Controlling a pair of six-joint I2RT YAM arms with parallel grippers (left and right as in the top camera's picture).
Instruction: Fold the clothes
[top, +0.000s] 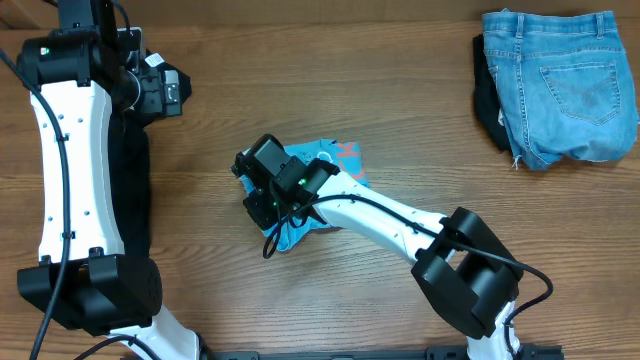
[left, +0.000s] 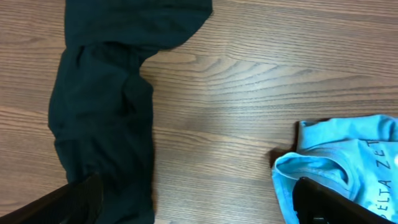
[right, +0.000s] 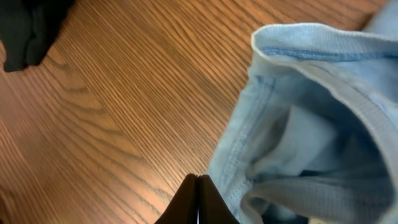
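Note:
The light-blue T-shirt (top: 330, 165) lies crumpled at the table's middle, with pink-red lettering showing on top. My right gripper (top: 262, 190) sits at its left edge. In the right wrist view the fingers (right: 198, 200) are pressed together, and the shirt's stitched hem (right: 249, 143) lies just to their right. I see no cloth between the tips. My left gripper (top: 172, 92) hangs at the far left, away from the shirt. In the left wrist view its fingers (left: 199, 208) are spread wide and empty, with the shirt (left: 336, 162) at the lower right.
A black garment (left: 102, 118) lies along the left side, under my left arm (top: 135, 185). Blue denim shorts (top: 565, 80) lie at the back right on a dark cloth (top: 488, 95). Bare wood shows between the garments.

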